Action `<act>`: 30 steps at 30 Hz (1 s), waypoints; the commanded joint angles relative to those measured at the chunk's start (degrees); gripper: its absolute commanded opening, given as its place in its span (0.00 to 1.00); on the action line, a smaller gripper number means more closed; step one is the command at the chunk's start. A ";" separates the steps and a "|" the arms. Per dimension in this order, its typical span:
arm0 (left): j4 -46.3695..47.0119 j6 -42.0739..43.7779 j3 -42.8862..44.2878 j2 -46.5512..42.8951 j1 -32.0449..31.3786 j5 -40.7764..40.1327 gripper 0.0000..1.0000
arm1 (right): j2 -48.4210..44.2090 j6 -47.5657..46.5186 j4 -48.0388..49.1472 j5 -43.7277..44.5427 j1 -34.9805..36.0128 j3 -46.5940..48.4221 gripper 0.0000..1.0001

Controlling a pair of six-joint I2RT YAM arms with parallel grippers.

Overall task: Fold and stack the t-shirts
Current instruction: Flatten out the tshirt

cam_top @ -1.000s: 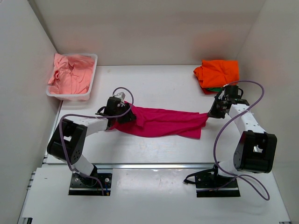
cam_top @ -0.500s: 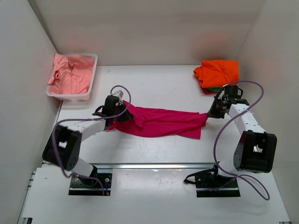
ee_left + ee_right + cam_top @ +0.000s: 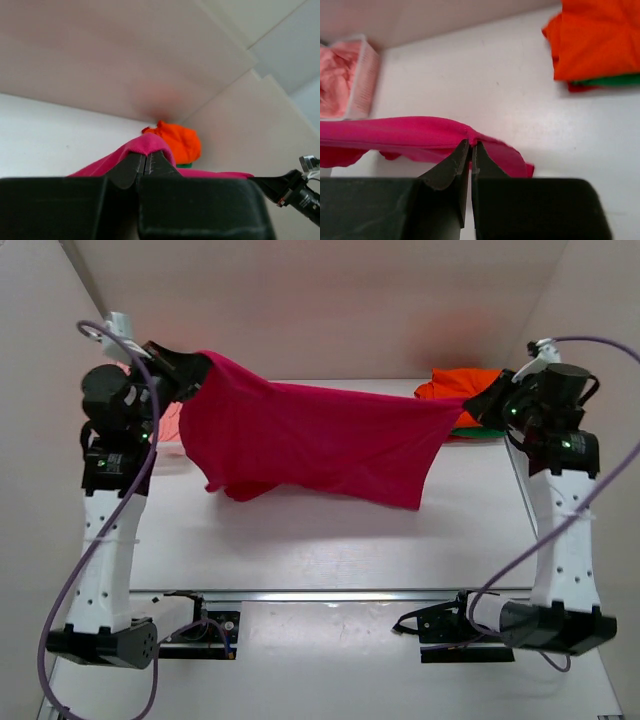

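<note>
A magenta t-shirt (image 3: 320, 440) hangs spread in the air above the table, stretched between both raised arms. My left gripper (image 3: 195, 370) is shut on its upper left corner; in the left wrist view the cloth (image 3: 145, 142) folds over the closed tips of that gripper (image 3: 146, 156). My right gripper (image 3: 478, 405) is shut on the shirt's upper right edge, and the hem (image 3: 395, 130) bunches at its tips (image 3: 471, 145). A folded orange t-shirt (image 3: 600, 40) lies on a green one (image 3: 615, 80) at the back right. Salmon pink t-shirts (image 3: 335, 70) fill the tub.
The white tub (image 3: 364, 75) stands at the back left, mostly hidden behind my left arm in the top view. White walls enclose the table (image 3: 330, 540) on the left, back and right. The hanging shirt's lower edge is above the table's middle.
Both arms have risen from the table, lifting the magenta shirt off the surface and spreading it out in the air. The left gripper closed on the shirt's corner before the lift.
</note>
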 commanded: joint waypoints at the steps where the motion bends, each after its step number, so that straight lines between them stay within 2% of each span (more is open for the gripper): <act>1: -7.39 -2.90 7.91 -3.87 0.12 -1.69 0.00 | -5.73 -0.59 -1.92 -1.70 0.58 6.84 0.00; 7: -17.40 -2.03 22.66 -7.04 -4.18 -14.53 0.00 | -8.65 -0.07 -6.65 -1.85 1.20 19.50 0.00; 13: -17.69 -1.41 23.14 -7.66 -9.80 -19.38 0.00 | -6.81 0.81 -7.46 -4.76 0.06 25.41 0.00; 15: -18.39 -0.72 24.09 -5.57 -9.03 -19.46 0.00 | -4.27 0.81 -7.37 -5.11 0.15 26.20 0.00; 18: -20.49 -0.19 26.64 0.14 -4.81 -14.83 0.00 | 0.03 1.16 -6.67 -6.78 -0.12 23.84 0.01; 20: -19.36 -0.36 25.43 4.35 -0.17 -8.33 0.00 | 3.73 1.25 -6.58 -7.74 -0.03 22.68 0.00; 24: -14.61 -2.38 21.82 15.42 4.33 5.03 0.00 | 14.89 1.42 -8.25 -9.07 -0.12 23.03 0.00; 26: -13.56 -2.82 23.92 22.20 6.79 9.17 0.00 | 20.25 0.99 -10.18 -7.93 -0.03 26.88 0.00; 27: -13.64 -2.91 26.62 27.09 7.23 11.80 0.00 | 24.18 0.98 -10.71 -6.62 0.67 28.03 0.00; 28: -13.38 -2.91 29.78 29.32 7.50 13.91 0.00 | 27.61 0.98 -11.58 -5.91 0.93 31.61 0.00; 30: -12.77 -4.40 37.86 39.58 8.11 17.51 0.00 | 34.47 1.77 -11.77 -6.95 0.85 39.52 0.00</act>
